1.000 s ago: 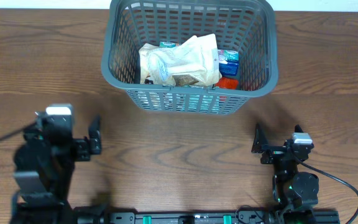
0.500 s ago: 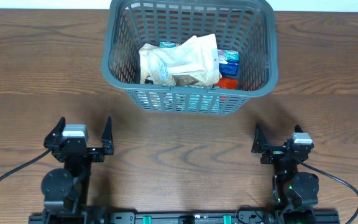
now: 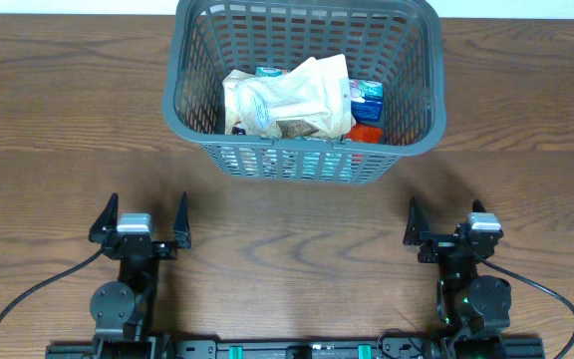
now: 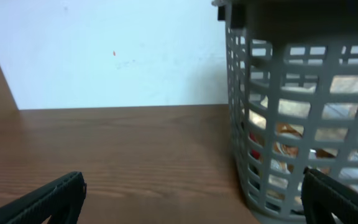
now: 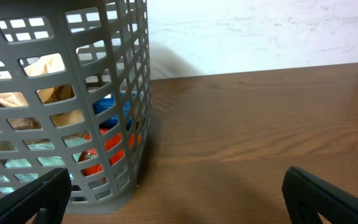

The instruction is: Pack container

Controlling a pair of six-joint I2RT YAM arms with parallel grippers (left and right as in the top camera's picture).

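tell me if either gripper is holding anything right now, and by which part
Nothing is held. The left gripper and right gripper both stand open and empty over bare table, short of the container.

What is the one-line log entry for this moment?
container: snack packets inside | left jaws: open, empty | right jaws: open, empty | both apart from container

The left gripper [image 3: 146, 207] and the right gripper [image 3: 446, 214] sit folded low by their bases, well apart, both pointing forward, jaws spread wide and empty.
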